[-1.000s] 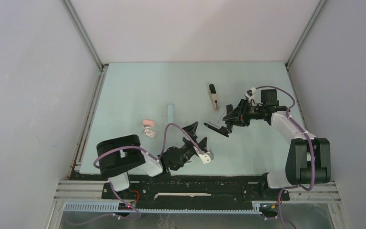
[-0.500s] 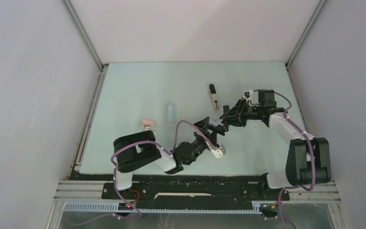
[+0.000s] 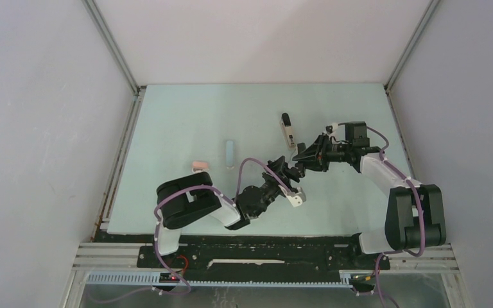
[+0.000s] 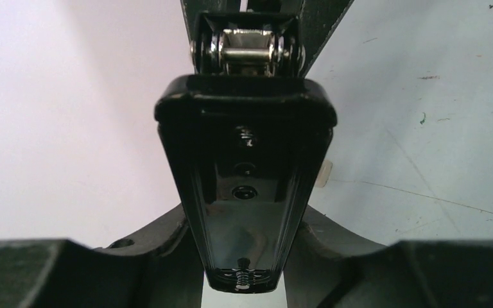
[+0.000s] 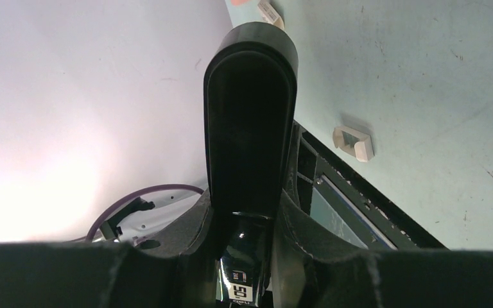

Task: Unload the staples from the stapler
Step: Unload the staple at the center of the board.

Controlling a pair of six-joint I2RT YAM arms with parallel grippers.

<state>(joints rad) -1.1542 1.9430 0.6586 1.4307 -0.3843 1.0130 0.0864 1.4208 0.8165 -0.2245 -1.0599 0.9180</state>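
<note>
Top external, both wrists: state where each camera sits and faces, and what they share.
Top external: above, behind the bases, looking down at the table; left arm and right arm show.
Left wrist: on that arm, looking past the left fingers at the stapler's hinge.
Right wrist: on that arm, looking past the right fingers along the stapler.
All show the stapler.

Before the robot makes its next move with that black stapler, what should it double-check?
1. Right hand clamped on the black stapler: ok.
2. Left hand gripping it firmly too: cannot tell; its fingers flank the stapler, but the squeeze is not visible.
3. Stapler opened up for unloading: cannot tell.
4. Staples in sight: not ok; none shows in any view.
5. Pale blue strip and white-and-black item lying apart from both hands: ok.
</note>
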